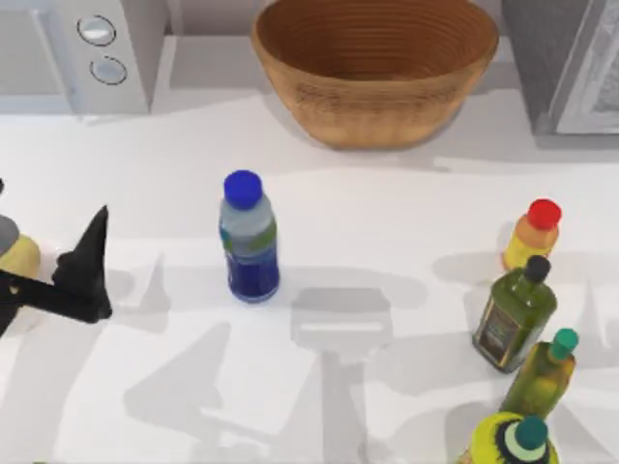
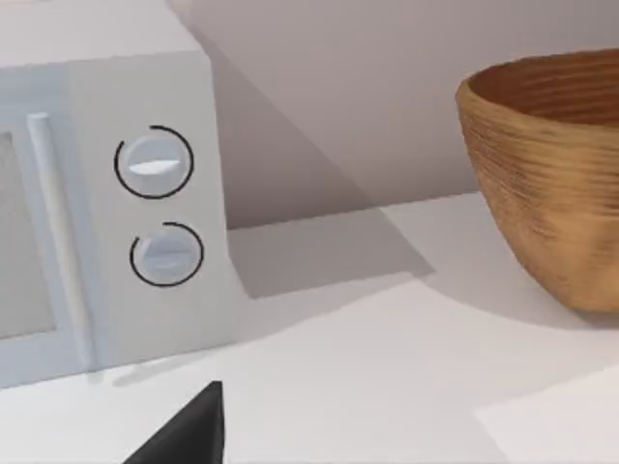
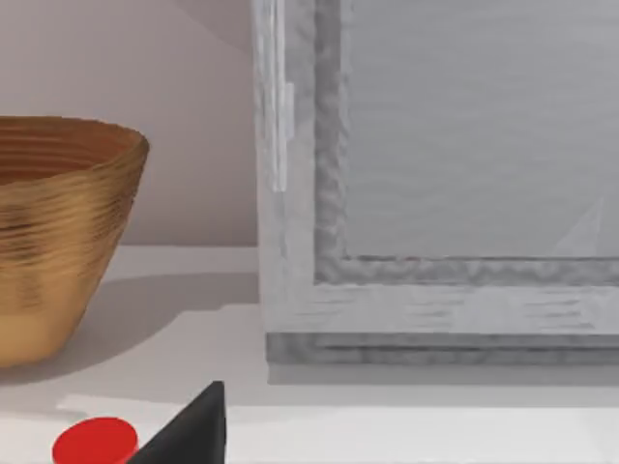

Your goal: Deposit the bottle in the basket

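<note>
The bottle (image 1: 250, 239) stands upright on the white tabletop (image 1: 387, 222), a little left of the middle, with its round blue cap on top, a blue-green label round its clear body and a dark blue lower half. It is free of both arms. The basket (image 1: 375, 92), a wide woven wicker bowl, sits at the back of the tabletop just right of centre, well apart from the bottle and behind it. It has nothing inside that can be seen.

The left hand (image 1: 87, 266) is at the left edge of the tabletop, to the left of the bottle and clear of it. One dark pointed finger sticks up toward the back; I cannot tell how wide the hand stands. A yellowish object (image 1: 17, 256) lies just beside it, partly hidden by the arm. In the left wrist view a dark fingertip (image 2: 189, 430) shows low in front of a grey microwave (image 2: 106, 193) with two round dials, the basket off to the side.

In the right wrist view a dark fingertip (image 3: 189, 430) shows near the red cap (image 3: 94, 442) of a small yellow bottle (image 1: 532, 237), before a grey cabinet (image 3: 435, 193); whether the right hand is wide or narrow cannot be told. A dark green olive-oil bottle (image 1: 515, 314) with a black cap and a yellow-green bottle (image 1: 542, 377) with a teal cap stand on the right side of the tabletop.
</note>
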### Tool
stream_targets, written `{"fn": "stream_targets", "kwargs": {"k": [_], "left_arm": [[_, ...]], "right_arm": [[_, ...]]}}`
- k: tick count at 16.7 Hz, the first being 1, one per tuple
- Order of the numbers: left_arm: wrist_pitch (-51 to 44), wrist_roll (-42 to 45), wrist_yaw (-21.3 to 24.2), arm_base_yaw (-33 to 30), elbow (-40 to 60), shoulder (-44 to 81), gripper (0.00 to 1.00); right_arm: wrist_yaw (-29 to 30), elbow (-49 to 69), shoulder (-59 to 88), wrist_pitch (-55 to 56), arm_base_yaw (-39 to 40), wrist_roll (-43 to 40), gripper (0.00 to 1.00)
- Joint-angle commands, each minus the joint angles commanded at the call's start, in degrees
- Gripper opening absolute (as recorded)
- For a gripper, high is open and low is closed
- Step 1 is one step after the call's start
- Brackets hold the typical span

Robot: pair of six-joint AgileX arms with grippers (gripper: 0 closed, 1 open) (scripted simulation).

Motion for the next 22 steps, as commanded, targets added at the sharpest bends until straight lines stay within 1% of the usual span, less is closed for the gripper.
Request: {"fn": "stream_targets", "kwargs": {"k": [4, 7, 10, 12, 14, 16, 20, 21, 22], "left_arm": [[19.91, 0.53, 5.79, -2.82, 1.15, 28.13, 1.0], [34.64, 0.56, 10.01, -4.95, 2.63, 46.19, 1.0], [46.04, 0.54, 13.95, -7.07, 4.71, 59.34, 1.0], [52.51, 0.55, 16.28, -8.43, 6.24, 65.17, 1.0], [56.87, 0.54, 18.03, -9.47, 7.59, 68.61, 1.0], [58.84, 0.55, 18.93, -10.03, 8.33, 70.31, 1.0], [58.95, 0.55, 18.98, -10.06, 8.37, 70.41, 1.0], [57.84, 0.55, 18.75, -9.6, 8.28, 73.04, 1.0], [57.9, 0.57, 18.76, -9.64, 8.39, 72.96, 1.0]], "right_arm": [[0.0, 0.0, 0.0, 0.0, 0.0, 0.0, 1.0], [0.0, 0.0, 0.0, 0.0, 0.0, 0.0, 1.0], [0.0, 0.0, 0.0, 0.0, 0.0, 0.0, 1.0], [0.0, 0.0, 0.0, 0.0, 0.0, 0.0, 1.0], [0.0, 0.0, 0.0, 0.0, 0.0, 0.0, 1.0], [0.0, 0.0, 0.0, 0.0, 0.0, 0.0, 1.0], [0.0, 0.0, 0.0, 0.0, 0.0, 0.0, 1.0], [0.0, 0.0, 0.0, 0.0, 0.0, 0.0, 1.0], [0.0, 0.0, 0.0, 0.0, 0.0, 0.0, 1.0]]}}
